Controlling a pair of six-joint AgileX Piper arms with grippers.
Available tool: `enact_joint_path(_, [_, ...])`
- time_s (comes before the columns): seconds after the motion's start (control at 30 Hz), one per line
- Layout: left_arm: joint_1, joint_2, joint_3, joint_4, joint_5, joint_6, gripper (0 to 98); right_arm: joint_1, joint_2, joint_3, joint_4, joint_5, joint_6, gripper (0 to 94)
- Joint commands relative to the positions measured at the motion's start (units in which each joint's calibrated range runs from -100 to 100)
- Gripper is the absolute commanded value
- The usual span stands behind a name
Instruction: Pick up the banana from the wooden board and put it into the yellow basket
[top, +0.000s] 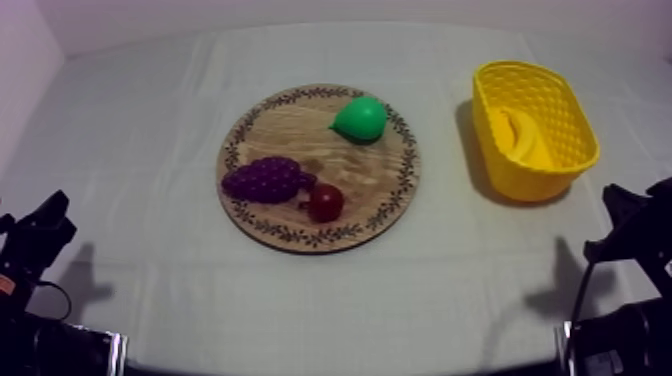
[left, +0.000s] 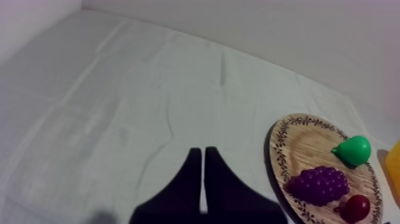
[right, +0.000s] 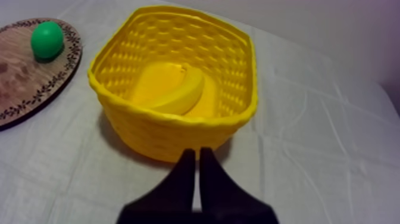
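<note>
- Grey-white cloth covers the tabletop (top: 140, 120).
- At the right stands the yellow basket (top: 520, 178), with the banana (top: 522, 135) lying inside it.
- At the centre, the wooden board (top: 385, 190) carries a pear (top: 360, 118) on its far side, grapes (top: 265, 180) at left, and a small red fruit (top: 326, 202) just beside them.
- Low at the near left, the left hand (left: 202, 154) has its 2 fingers pressed together, empty.
- On the near side of the basket, the right hand (right: 197, 154) is likewise closed on nothing.
</note>
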Motion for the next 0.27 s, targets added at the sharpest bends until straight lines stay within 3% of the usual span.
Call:
enact_joint_path(0.0, [0.00, -0.03, 0.03, -0.01, 0.00, 0.01, 0.1, -0.02, 0.00, 0.06, -0.02, -0.01, -0.15, 0.6])
enact_joint_path(0.23, [0.00, -0.03, 0.03, -0.01, 0.00, -0.03, 0.1, -0.03, 0.00, 0.06, -0.02, -0.01, -0.26, 0.6])
